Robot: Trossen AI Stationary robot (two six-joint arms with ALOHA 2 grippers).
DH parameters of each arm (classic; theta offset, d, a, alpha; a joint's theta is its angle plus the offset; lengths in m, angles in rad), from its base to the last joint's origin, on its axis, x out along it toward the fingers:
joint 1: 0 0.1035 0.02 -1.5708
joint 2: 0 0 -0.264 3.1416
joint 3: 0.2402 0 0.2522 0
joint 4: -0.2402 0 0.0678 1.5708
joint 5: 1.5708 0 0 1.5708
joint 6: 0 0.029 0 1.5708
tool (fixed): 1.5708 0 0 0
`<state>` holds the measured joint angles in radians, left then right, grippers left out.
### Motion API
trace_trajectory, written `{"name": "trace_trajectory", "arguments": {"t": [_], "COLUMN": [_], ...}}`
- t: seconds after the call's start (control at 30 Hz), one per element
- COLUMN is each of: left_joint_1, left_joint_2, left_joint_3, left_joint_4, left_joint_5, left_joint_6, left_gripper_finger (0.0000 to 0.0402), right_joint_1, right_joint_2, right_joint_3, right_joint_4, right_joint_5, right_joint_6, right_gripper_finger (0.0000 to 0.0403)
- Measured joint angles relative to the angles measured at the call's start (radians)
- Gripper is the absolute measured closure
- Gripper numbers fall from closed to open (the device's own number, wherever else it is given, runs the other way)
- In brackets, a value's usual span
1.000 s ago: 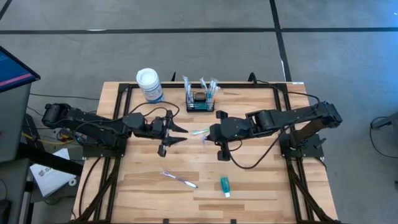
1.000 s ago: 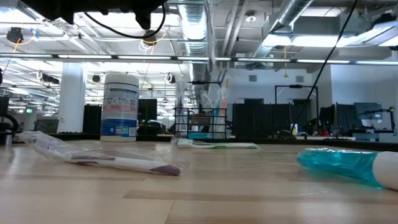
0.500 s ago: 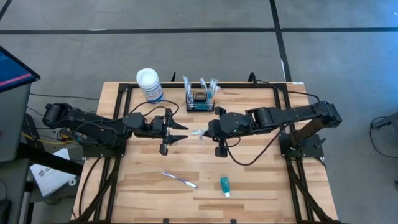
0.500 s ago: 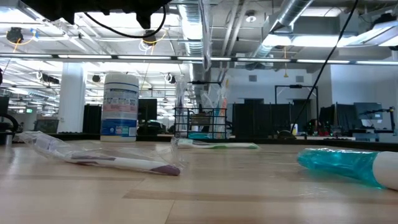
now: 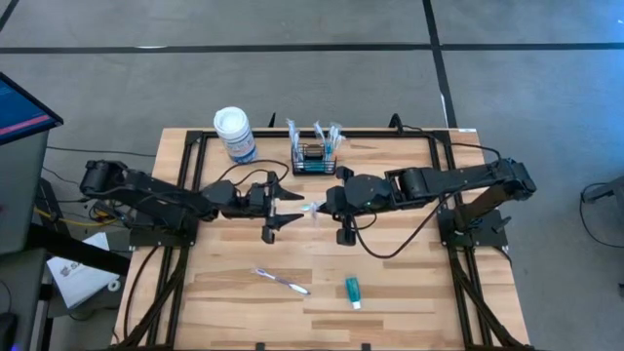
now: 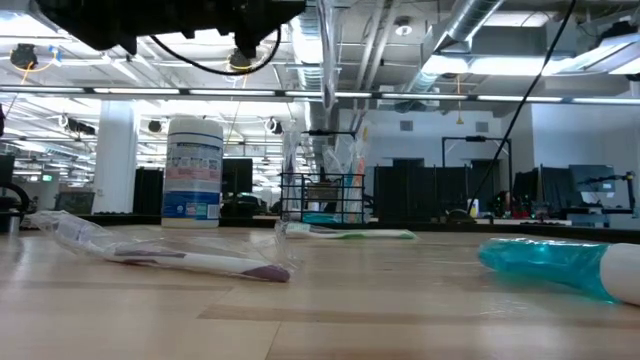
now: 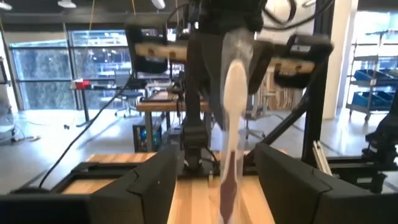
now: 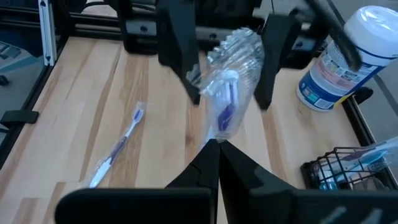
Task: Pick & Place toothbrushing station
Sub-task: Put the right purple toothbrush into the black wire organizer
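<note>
Two grippers meet mid-table: right gripper (image 8: 214, 144) pinches wrapped toothbrush (image 8: 227, 102), left gripper (image 5: 289, 208) jaws spread.

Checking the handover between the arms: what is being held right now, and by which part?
The right gripper is shut on one end of a plastic-wrapped toothbrush. The left gripper stands open around its other end, not gripping.

The toothbrushing station (image 5: 313, 159) is a small black wire-mesh rectangular basket standing upright near the table's far edge, about midway across. Several plastic-wrapped items stand up out of it, and something teal lies low inside. In the low view (image 6: 322, 198) its wire sides are see-through.
</note>
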<state>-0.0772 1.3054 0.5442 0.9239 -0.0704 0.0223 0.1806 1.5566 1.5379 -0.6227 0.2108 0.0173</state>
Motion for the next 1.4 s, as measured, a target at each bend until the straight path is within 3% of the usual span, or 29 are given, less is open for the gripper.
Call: {"name": "trace_trajectory", "arguments": {"t": [0.3, 0.73, 0.93, 1.17, 1.4], "left_joint_1": [0.006, 0.006, 0.006, 0.006, 0.006], "left_joint_2": [0.124, 0.138, 0.138, 0.138, 0.138], "left_joint_3": [0.080, 0.105, 0.105, 0.105, 0.105], "left_joint_4": [0.008, 0.013, 0.013, 0.012, 0.004], "left_joint_5": [-0.019, 0.034, 0.041, 0.043, 0.043], "left_joint_6": [-0.003, -0.017, -0.030, -0.033, -0.034], "left_gripper_finger": [0.0190, 0.0198, 0.0261, 0.0380, 0.0395], "right_joint_1": [0.000, 0.000, 0.000, 0.000, -0.001], "right_joint_2": [0.000, 0.001, 0.001, 0.004, 0.004], "right_joint_3": [0.000, 0.000, 0.000, 0.000, -0.013], "right_joint_4": [0.002, -0.005, -0.005, -0.006, -0.001], "right_joint_5": [0.000, 0.000, 0.000, 0.000, 0.001], "right_joint_6": [-0.002, -0.002, -0.001, 0.001, -0.015], "right_gripper_finger": [0.0403, 0.0403, 0.0403, 0.0403, 0.0402]}}
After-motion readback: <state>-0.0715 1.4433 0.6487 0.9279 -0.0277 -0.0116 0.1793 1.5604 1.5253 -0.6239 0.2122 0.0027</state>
